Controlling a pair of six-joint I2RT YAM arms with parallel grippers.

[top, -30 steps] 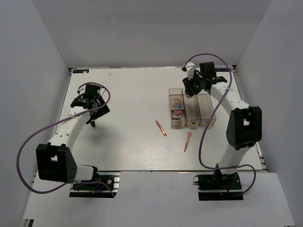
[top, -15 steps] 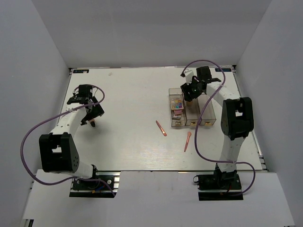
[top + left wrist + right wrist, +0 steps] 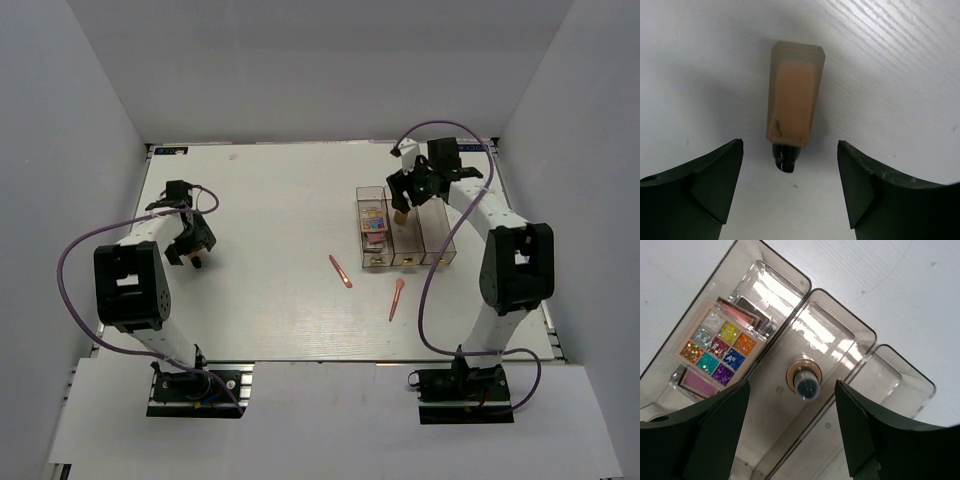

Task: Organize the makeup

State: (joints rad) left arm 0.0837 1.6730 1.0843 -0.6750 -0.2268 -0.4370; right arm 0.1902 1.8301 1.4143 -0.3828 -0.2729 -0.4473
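Looking from above: one coral stick [image 3: 340, 271] and a second stick [image 3: 397, 298] lie near the clear box [image 3: 437, 250].

Left wrist: the tan bottle [image 3: 794, 107], dark-capped, lies flat on the table between the spread fingers of the left gripper [image 3: 790, 150].

Right wrist: the multicolour palette [image 3: 717, 347] sits in an end compartment. The right gripper [image 3: 792, 390], spread, points down over the middle one.

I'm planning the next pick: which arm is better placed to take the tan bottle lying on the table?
Left. Its open jaws bracket the tan bottle, which lies between them; the right arm's jaws hover far off, above the clear box.
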